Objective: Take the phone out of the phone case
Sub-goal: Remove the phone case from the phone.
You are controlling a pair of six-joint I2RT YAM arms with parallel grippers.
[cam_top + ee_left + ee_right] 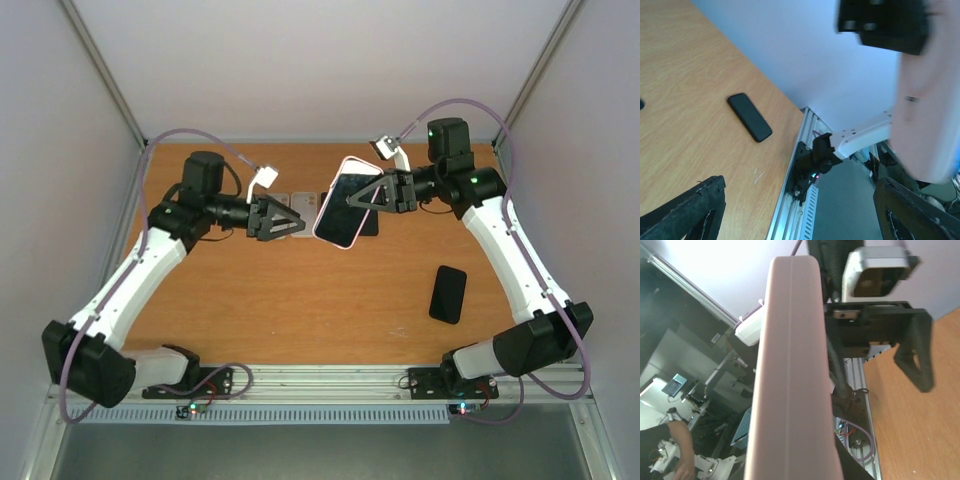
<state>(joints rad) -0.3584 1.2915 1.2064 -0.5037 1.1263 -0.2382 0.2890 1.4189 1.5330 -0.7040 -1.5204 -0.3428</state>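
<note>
Progress: the extraction is judged not yet done. At the near edge of the desk (280, 300) both arm bases are being seen bolted, and nothing of the task is being carried there. Further in, towards the right edge, a black handset (448, 293) is being observed lying flat on the bare wood, well apart from both grippers. Whether it belongs to the task cannot be told.

Beyond the desk's middle, towards the far edge, the phone case (790, 380) is being held clear of the surface, tilted, by the right gripper (358, 198), whose jaws are being kept narrow and clamped on the case's right side. A dark face, judged to be the phone (338, 205), is being shown inside the pink rim, so the phone is assessed as seated in the case. Separating the two is what is left.

Pose: the right arm is being reached in from the right edge, forearm bent leftward. The left arm is being stretched from the near left corner, and the left gripper (298, 222) is being presented wide and empty just beside the case's left edge. Contact cannot be confirmed.
</note>
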